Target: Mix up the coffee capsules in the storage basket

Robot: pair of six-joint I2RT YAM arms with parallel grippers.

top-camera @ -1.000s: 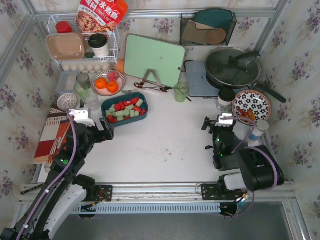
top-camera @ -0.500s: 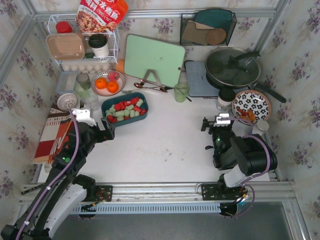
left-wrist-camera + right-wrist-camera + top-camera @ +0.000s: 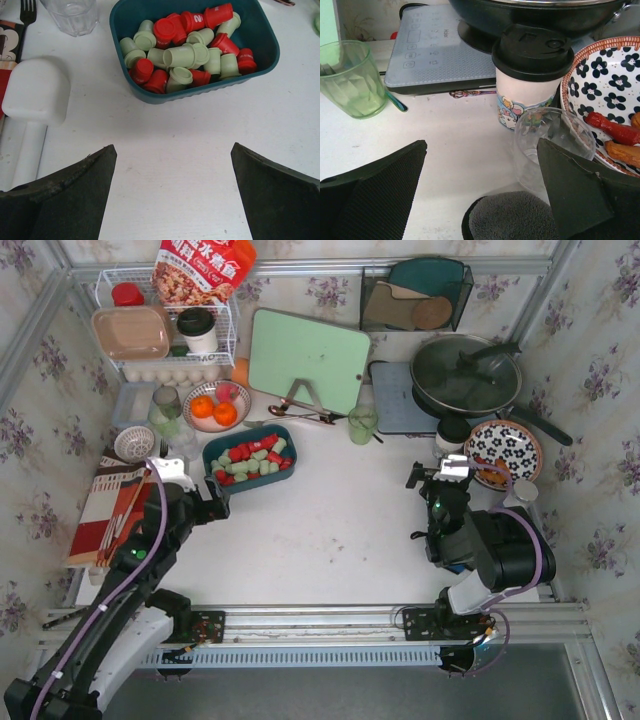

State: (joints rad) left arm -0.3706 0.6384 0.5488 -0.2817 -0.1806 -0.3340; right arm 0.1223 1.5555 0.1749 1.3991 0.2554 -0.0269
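While both arms are reaching in over the left and right sides of the table (image 3: 330,540), the teal storage basket (image 3: 260,60) is sitting on the white surface just ahead of the left gripper (image 3: 172,192), whose jaws are standing wide apart with nothing between them. Inside the basket, the red coffee capsules (image 3: 165,30) and the pale green coffee capsules (image 3: 182,55) are lying tumbled together, most on their sides: reds are showing along the far rim, at the right end and at the near left of the basket, with greens threading between them and heaping at the middle. Judged by that alone, the colours are already looking fairly interspersed, though a loose green cluster is sitting at the centre. That fits either a pile partly stirred or one simply tipped in that way, and from the overhead view the capsules are too small to settle it.

Well to the right of the basket, the right gripper (image 3: 480,190) is also standing open and holding nothing, facing a lidded paper cup (image 3: 532,75), a clear glass (image 3: 555,135) and a flowered plate (image 3: 615,100), none of which are touching the basket. No capsule is lying outside the basket as far as these views are showing.
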